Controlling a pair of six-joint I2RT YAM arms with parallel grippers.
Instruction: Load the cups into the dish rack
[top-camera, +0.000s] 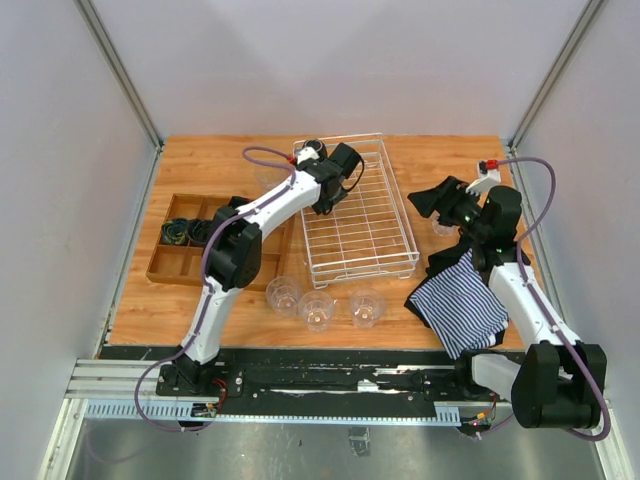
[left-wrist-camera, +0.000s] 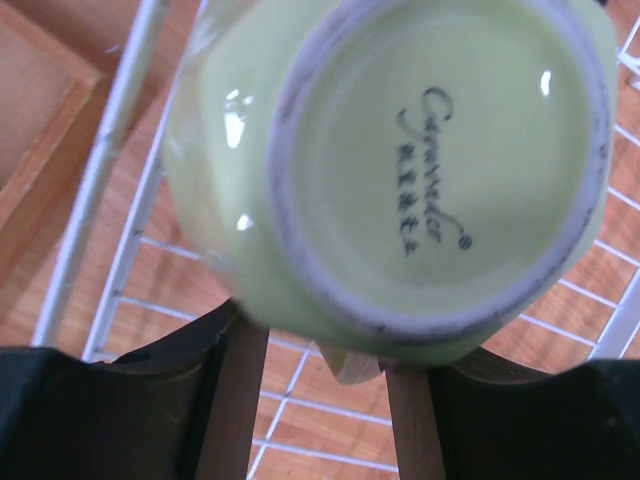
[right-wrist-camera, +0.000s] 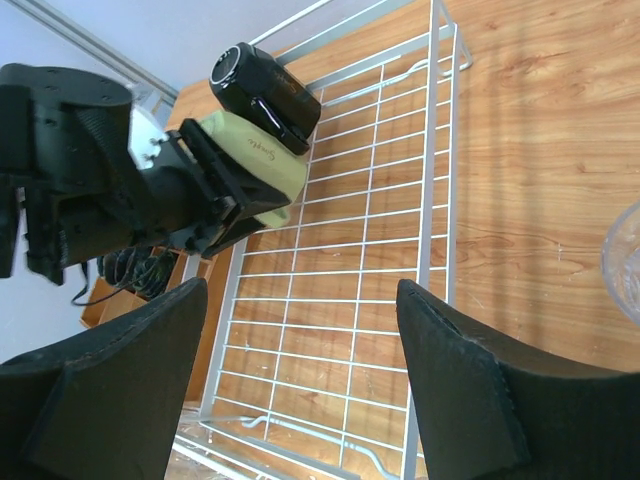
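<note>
The white wire dish rack stands at the table's middle. A black mug lies in its far left corner, also shown in the right wrist view. My left gripper is letting go of the pale yellow-green mug over the rack's far left part, just beside the black mug. The mug's base faces the left wrist camera. My right gripper is open and empty at the rack's right side. Three clear tumblers stand in front of the rack. Another tumbler stands under my right gripper.
A brown wooden compartment tray with dark items lies left of the rack. A blue-striped cloth and a black cloth lie at the right front, against my right arm. The rack's wires show beyond my right fingers.
</note>
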